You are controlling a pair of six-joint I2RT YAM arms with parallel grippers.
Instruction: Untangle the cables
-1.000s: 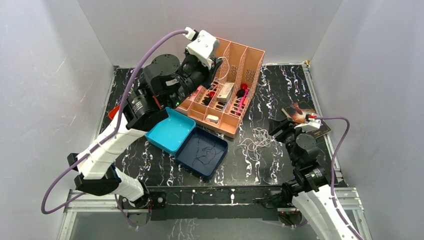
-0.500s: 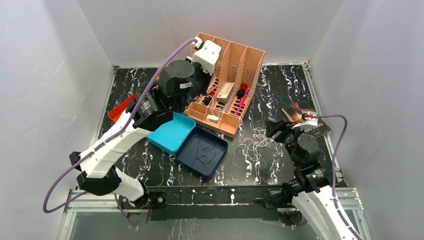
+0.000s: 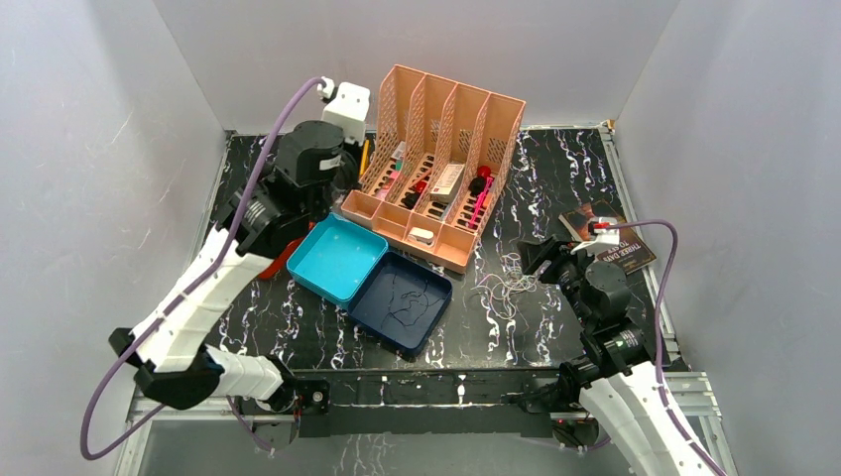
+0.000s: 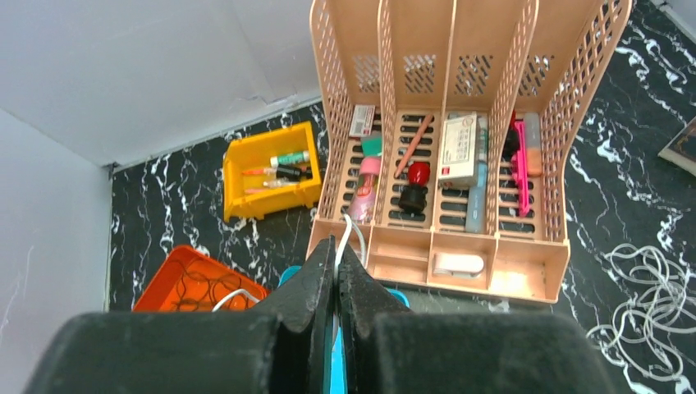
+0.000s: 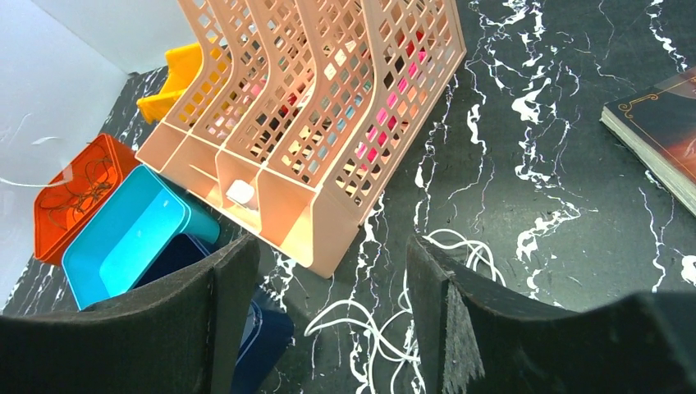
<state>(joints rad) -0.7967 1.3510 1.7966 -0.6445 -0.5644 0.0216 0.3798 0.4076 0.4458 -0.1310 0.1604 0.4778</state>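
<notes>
A tangle of white cables (image 3: 506,278) lies on the black marble table right of the trays; it also shows in the right wrist view as white cables (image 5: 386,328). My right gripper (image 5: 332,254) hovers open well above that tangle, nothing between its fingers. My left gripper (image 4: 337,246) is shut on one thin white cable (image 4: 345,234), held high at the back left, to the right of the orange tray (image 4: 193,283), which holds dark curly cables. More dark cables (image 3: 409,300) lie in the navy tray (image 3: 382,332).
A peach file organizer (image 3: 446,149) with small items stands at the back centre. A yellow bin (image 4: 271,168) sits to its left, a teal tray (image 3: 337,258) beside the navy one, a book (image 3: 610,238) at the right. Grey walls close in on three sides.
My left arm swung left from over the organizer to the back left, still shut on the white cable. The right gripper edged slightly and opened a little wider.
</notes>
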